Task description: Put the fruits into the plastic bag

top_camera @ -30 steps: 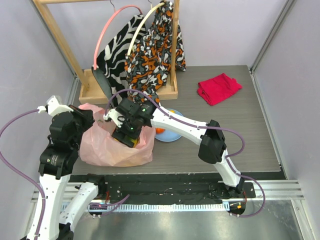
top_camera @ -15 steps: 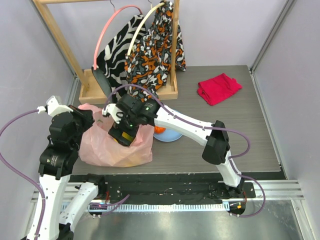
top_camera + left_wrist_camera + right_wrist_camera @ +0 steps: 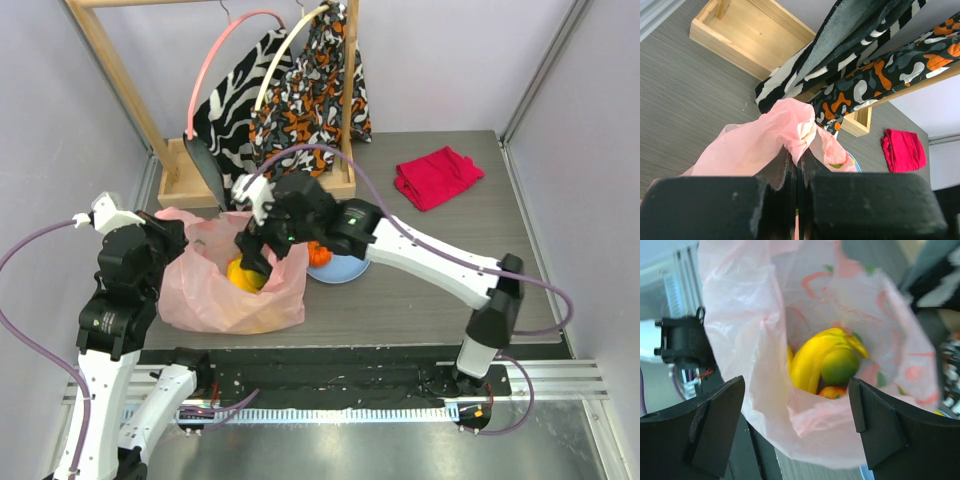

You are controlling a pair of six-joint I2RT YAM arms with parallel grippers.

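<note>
The pale-pink plastic bag (image 3: 215,300) stands open at the table's front left. My left gripper (image 3: 799,165) is shut on its bunched rim (image 3: 795,127) and holds it up; in the top view this gripper (image 3: 187,237) is at the bag's left top. My right gripper (image 3: 254,256) is open and empty just above the bag's mouth. Its wrist view looks into the bag (image 3: 765,340): yellow bananas (image 3: 812,360), a green round fruit (image 3: 840,366) and a bit of an orange-red fruit (image 3: 832,391) lie inside, between the spread fingers (image 3: 715,425). An orange (image 3: 319,257) sits on the blue plate (image 3: 345,272).
A wooden rack (image 3: 185,170) with hanging patterned garments (image 3: 310,90) stands behind the bag. A folded red cloth (image 3: 436,176) lies at the back right. The right arm reaches across over the plate.
My right gripper has risen out of the bag. The bananas now lie loose inside the bag. The left gripper has not moved.
</note>
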